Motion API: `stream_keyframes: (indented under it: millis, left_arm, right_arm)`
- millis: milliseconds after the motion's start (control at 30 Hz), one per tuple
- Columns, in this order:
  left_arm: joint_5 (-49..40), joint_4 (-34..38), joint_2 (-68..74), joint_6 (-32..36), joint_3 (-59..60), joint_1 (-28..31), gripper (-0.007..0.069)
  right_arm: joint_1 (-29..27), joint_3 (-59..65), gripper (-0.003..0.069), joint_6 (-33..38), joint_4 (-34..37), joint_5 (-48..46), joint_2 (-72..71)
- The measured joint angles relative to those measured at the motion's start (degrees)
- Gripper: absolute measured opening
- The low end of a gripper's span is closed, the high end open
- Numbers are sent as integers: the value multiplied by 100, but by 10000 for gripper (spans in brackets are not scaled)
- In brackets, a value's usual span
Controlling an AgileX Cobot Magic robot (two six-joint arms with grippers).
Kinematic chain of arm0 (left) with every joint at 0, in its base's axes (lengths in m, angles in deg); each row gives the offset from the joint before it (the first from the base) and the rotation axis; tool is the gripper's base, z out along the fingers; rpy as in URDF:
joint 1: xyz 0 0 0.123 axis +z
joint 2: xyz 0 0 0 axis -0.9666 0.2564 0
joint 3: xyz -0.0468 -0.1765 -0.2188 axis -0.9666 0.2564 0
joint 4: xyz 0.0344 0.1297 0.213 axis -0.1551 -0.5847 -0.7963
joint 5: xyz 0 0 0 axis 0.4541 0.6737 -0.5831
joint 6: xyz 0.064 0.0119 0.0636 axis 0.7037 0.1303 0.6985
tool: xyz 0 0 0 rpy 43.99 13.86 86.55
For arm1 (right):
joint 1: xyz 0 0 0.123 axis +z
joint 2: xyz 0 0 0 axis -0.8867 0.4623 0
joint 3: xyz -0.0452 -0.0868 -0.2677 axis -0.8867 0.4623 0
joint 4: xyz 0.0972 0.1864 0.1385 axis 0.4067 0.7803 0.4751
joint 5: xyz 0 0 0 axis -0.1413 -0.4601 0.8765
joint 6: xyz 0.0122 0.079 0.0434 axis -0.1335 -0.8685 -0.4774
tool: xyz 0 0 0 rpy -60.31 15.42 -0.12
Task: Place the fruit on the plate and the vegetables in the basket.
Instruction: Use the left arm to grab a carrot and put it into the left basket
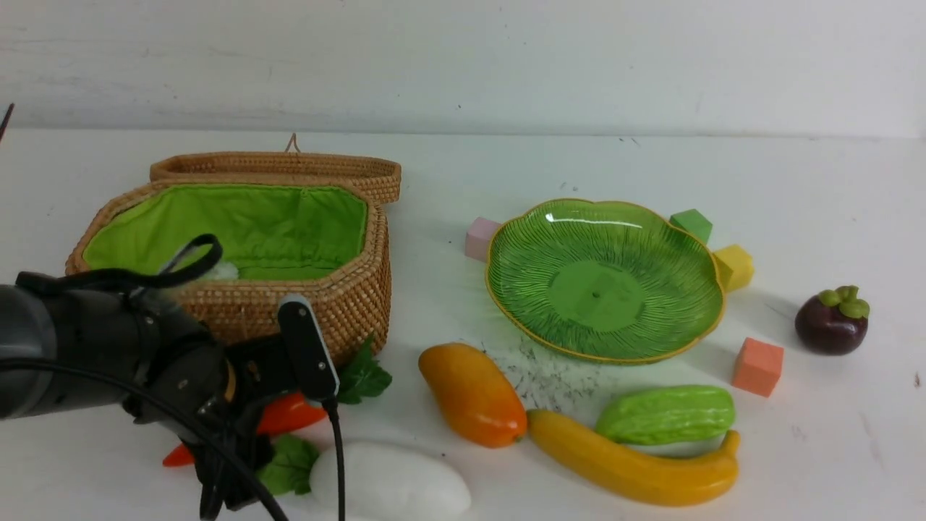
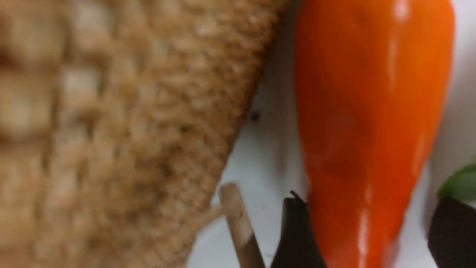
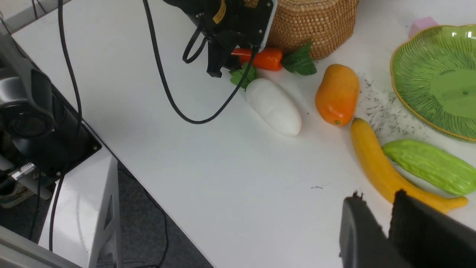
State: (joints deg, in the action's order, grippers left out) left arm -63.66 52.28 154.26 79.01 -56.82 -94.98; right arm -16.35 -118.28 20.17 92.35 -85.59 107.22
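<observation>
While the left hand (image 2: 372, 238) sits open astride the carrot (image 2: 372, 111), lying on the surface right beside the basket (image 2: 111, 130), closing cld snag wicker or the radish (image 1: 391, 485) leaves, w/ the carrot slipping out.

No readable text, number, brand or sign in any of the 3 views. Only candidate is 1 yellow sticker (image 3: 220, 11) on the black wrist housing (image 3: 245, 18) of the left arm, seen from the right wrist camera. It carries dark print, but the print is too small and blurred to make out.
</observation>
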Motion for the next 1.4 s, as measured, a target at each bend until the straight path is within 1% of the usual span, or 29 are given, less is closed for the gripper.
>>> stream_keyframes:
  millis: [200,267,300,533,600,733,800,867,933,967,1033,1100,1167,1233,1333,1400]
  left_arm:
    - [43,-20,80,0,-29,0,389]
    - [-39,78,88,0,-47,0,300]
    - [-61,102,88,0,-53,0,287]
    - [-446,264,-84,0,-40,0,288]
    - [-643,293,-291,5,-11,0,288]
    - [-734,369,-660,25,-1,0,288]
    - [-888,513,-910,114,-1,0,288]
    - [-1141,779,-1141,308,5,0,288]
    - [-1494,1160,-1351,656,11,0,288]
    - [-1532,1251,-1397,749,19,0,288]
    - [-1956,1818,-1677,1379,31,0,288]
    - [-2106,2169,-1978,1759,37,0,288]
    - [-2032,2436,-2378,2098,37,0,288]
    - [-1810,2473,-2673,2209,37,0,288]
    - [-1007,2073,-3180,2102,-57,0,288]
    - [-428,1525,-3222,1727,-201,0,288]
  right_arm:
    - [0,0,146,0,0,0,0]
    - [0,0,149,0,0,0,0]
    - [0,0,149,0,0,0,0]
    - [0,0,153,0,0,0,0]
    - [0,0,155,0,0,0,0]
    - [0,0,160,0,0,0,0]
    - [0,0,160,0,0,24,0]
    - [0,0,161,0,0,114,0]
    - [0,0,162,0,0,174,0]
    - [0,0,162,0,0,182,0]
    - [0,0,165,0,0,234,0]
    - [0,0,167,0,0,267,0]
    - [0,0,167,0,0,361,0]
    - [0,0,167,0,0,453,0]
    - [0,0,171,0,-73,709,0]
    - [0,0,170,0,-134,921,0]
